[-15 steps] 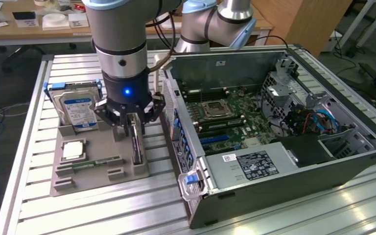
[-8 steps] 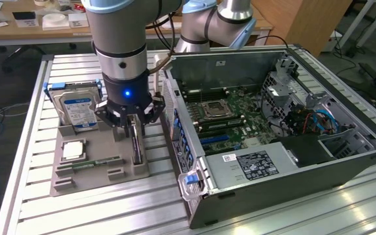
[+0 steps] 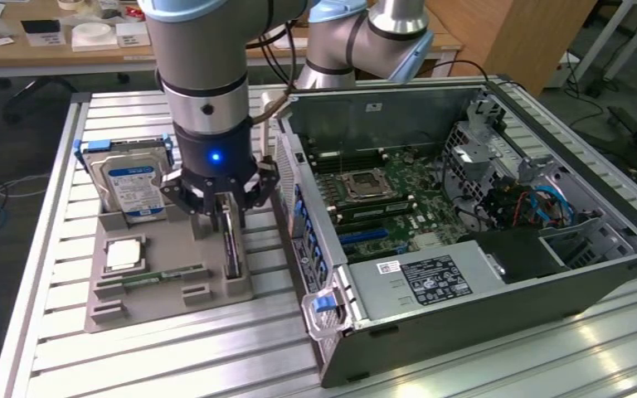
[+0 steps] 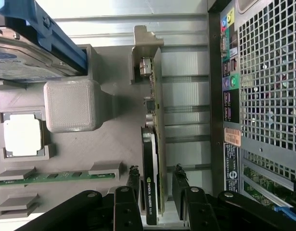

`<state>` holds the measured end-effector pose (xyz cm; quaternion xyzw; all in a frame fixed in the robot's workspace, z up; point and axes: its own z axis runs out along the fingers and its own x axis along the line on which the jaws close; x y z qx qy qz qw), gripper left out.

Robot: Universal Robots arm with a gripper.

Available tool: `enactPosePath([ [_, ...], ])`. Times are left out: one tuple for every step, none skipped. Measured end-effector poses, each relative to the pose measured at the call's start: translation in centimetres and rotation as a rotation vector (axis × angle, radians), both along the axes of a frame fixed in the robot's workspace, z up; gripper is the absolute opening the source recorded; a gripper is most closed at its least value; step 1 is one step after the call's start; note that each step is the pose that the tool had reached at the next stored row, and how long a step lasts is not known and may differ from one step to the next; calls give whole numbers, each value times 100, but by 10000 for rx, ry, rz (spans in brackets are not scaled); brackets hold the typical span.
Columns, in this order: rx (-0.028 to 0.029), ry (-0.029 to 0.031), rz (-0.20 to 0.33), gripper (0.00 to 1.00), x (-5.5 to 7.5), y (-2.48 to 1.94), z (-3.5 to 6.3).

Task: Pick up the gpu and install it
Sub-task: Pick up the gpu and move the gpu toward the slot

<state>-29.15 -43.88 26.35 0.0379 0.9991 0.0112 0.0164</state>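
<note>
The gpu point(image 3: 231, 245), a thin black-shrouded card with a silver bracket at one end, stands on its edge in a slot of the grey holder tray point(image 3: 153, 294). My gripper point(image 3: 228, 207) hangs straight down over it. In the wrist view the gpu point(image 4: 155, 120) runs between the two black fingertips point(image 4: 134, 179), which straddle its top edge with a narrow gap on each side. My gripper point(image 4: 156, 180) is open and the card still rests in the grey holder tray point(image 4: 119, 144).
The tray also holds a silver hard drive point(image 3: 130, 178) in a blue bracket, a processor chip point(image 3: 125, 253) and a green memory stick point(image 3: 153, 278). The open computer case point(image 3: 463, 207) lies close on the exterior view's right, motherboard point(image 3: 396, 199) exposed. All rest on a slatted aluminium table point(image 3: 186, 356).
</note>
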Motion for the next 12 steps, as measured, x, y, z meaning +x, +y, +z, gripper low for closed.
enactPosePath([
  [-1,0,0,42,0,12,-1],
  [-1,0,0,42,0,27,-2],
  [-1,0,0,42,0,41,-4],
  [-1,0,0,42,-1,55,-6],
  [-1,0,0,42,0,67,-10],
  [0,-1,0,42,-1,75,-18],
  [1,-2,0,42,-2,81,-29],
  [0,-1,0,42,-2,84,-41],
  [0,-1,1,42,-2,86,-54],
  [0,-1,1,42,-3,87,-65],
  [0,-1,2,42,-4,87,-70],
  [-2,0,1,42,-5,87,-70],
])
